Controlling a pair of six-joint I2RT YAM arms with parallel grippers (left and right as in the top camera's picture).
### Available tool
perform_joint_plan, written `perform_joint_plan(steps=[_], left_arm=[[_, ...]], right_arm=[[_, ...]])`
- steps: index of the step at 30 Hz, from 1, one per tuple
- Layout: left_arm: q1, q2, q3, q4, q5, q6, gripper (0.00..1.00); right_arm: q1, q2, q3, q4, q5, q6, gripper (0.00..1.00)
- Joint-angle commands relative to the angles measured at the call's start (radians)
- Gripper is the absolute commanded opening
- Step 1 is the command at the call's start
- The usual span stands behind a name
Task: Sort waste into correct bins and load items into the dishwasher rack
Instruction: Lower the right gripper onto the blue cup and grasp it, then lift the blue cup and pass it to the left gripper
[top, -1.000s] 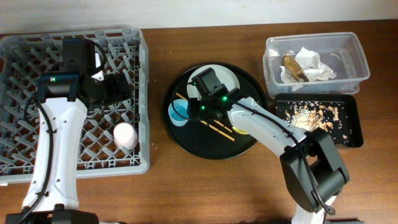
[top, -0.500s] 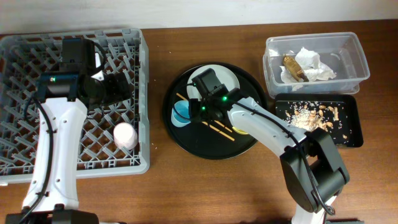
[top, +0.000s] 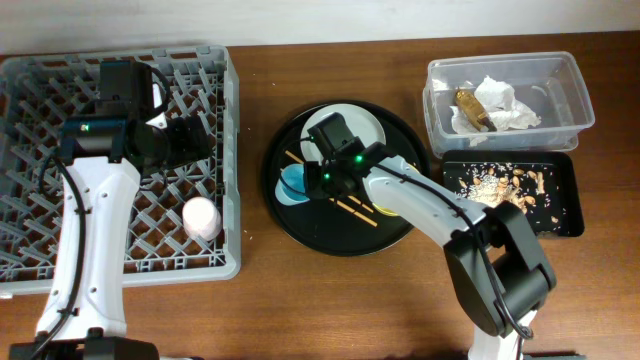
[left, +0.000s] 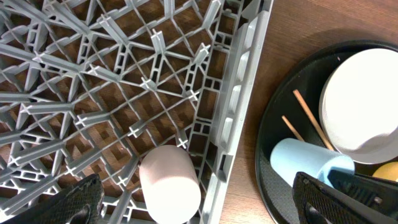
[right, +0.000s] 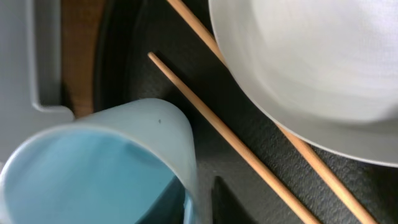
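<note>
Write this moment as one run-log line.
phase: grasp | right jaws: shut on light blue cup rim | left jaws: open above dishwasher rack

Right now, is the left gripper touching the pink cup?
Apart. The overhead view shows the left gripper open above the dishwasher rack, with bare grid between it and the pink cup.
</note>
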Motion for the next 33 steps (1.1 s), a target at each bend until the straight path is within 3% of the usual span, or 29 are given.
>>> perform_joint_plan(steps=[1, 7, 9, 15, 18, 22, 27, 33], left_arm=[[-0.003, 0.0, 0.009, 0.005, 0.003, 0.004, 0.96], [-0.003, -0.001, 0.009, 0.013, 0.025, 0.004, 0.96], [-0.002, -0.001, 0.009, 0.021, 0.121, 0.004, 0.96], [-0.002, 0.0, 0.009, 0.118, 0.679, 0.005, 0.99], [-0.002, 0.011, 0.009, 0.165, 0.918, 0.005, 0.99], [-0.002, 0.035, 0.009, 0.208, 1.164, 0.005, 0.99], [-0.002, 0.065, 0.008, 0.253, 1.373, 0.005, 0.99], [-0.004, 0.094, 0.008, 0.257, 1.497, 0.042, 0.99]], right_arm=[[0.004, 0.014, 0.001, 0.003, 0.011, -0.002, 0.04], [-0.024, -0.056, 0.002, -0.018, -0.003, -0.007, 0.04], [-0.055, -0.125, 0.002, -0.039, -0.051, -0.01, 0.04], [-0.246, -0.328, 0.002, -0.009, -0.431, -0.069, 0.04], [-0.34, -0.339, 0.001, 0.083, -0.724, -0.089, 0.04], [-0.347, -0.322, 0.001, 0.167, -0.857, -0.089, 0.04], [-0.33, -0.321, 0.001, 0.271, -0.95, -0.075, 0.04], [-0.328, -0.321, 0.001, 0.37, -1.015, -0.053, 0.04]])
